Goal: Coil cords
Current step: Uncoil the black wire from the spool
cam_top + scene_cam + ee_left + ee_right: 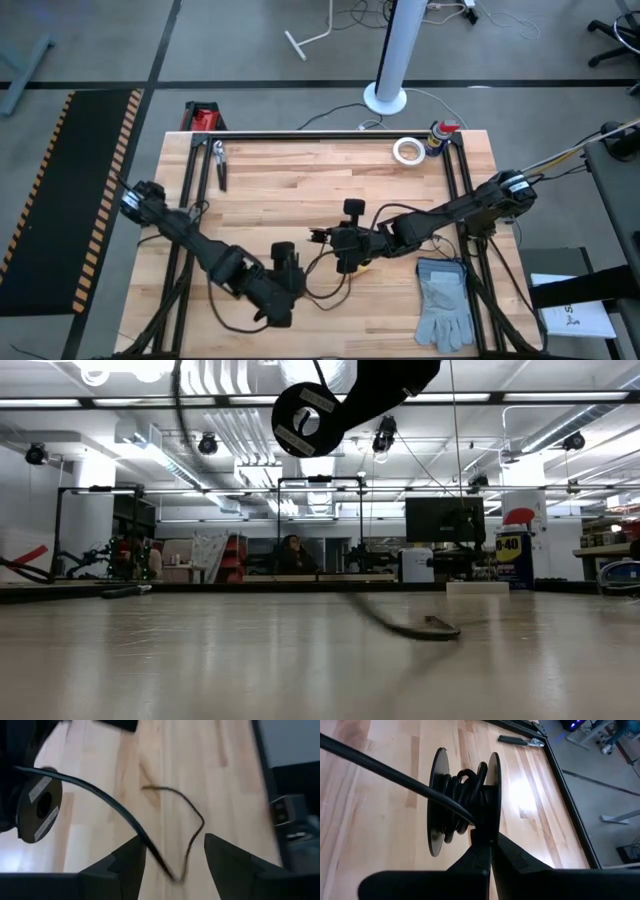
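The left gripper (283, 262) sits nearest, high over the wood at about seven o'clock of the table (300, 180). In its wrist view the two dark fingers (230, 865) stand spread apart with the thin black cord passing between them, and its end runs across the boards just ahead, looping back toward the gap.

From above, that cord (325, 285) hangs in a loose curve over the wood between the two arms, touching neither finger of the left one.

A little farther in, near the table's middle, the right gripper (345, 240) holds a black spool (462, 802). Its fingers (492, 852) are pinched shut on one flange, the reel standing on edge with black cord wound round its core and one strand leading off past the camera. In the low view the spool (305, 418) hangs well above the tabletop.

At five o'clock a grey glove (443, 300) lies flat beside the right arm. Farther back, at one o'clock, a white tape roll (407, 150) rests near a spray can (440, 135), and at eleven o'clock pliers (219, 163) lie by the frame.
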Available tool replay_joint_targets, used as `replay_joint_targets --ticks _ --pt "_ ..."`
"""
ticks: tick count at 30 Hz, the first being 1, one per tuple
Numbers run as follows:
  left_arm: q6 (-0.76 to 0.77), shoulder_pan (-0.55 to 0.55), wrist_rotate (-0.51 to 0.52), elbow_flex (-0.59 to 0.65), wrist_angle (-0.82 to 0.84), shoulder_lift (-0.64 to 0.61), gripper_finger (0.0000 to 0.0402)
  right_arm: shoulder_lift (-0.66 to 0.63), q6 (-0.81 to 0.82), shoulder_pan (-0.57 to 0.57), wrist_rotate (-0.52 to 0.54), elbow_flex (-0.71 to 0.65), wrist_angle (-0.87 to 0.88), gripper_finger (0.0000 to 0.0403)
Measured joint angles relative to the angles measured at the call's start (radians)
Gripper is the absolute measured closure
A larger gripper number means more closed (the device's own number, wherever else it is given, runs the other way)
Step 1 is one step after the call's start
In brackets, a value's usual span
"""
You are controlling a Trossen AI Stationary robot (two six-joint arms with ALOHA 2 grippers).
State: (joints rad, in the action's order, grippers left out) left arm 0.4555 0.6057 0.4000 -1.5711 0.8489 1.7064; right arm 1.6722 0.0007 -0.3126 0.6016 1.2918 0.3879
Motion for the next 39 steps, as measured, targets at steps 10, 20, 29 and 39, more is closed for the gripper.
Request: replay_joint_targets --ticks 10,20,29,39 --pt "0.003 0.022 0.031 -0.053 0.060 -0.068 0.0245 0.000 0.001 -0.021 0.004 -0.021 -0.003 0.0403" --pt "-0.054 -0.052 0.243 -0.018 0.172 -0.073 0.0275 -0.002 -0.089 -0.066 0.000 -0.021 -0.103 0.0403" --pt "-0.112 -0.117 0.103 0.001 0.107 -0.069 0.0290 -0.002 -0.117 -0.079 0.004 -0.021 -0.117 0.0403" --pt "-0.136 -0.132 0.082 0.055 0.070 -0.068 0.0284 -0.002 -0.151 -0.084 -0.023 -0.021 -0.162 0.0403"
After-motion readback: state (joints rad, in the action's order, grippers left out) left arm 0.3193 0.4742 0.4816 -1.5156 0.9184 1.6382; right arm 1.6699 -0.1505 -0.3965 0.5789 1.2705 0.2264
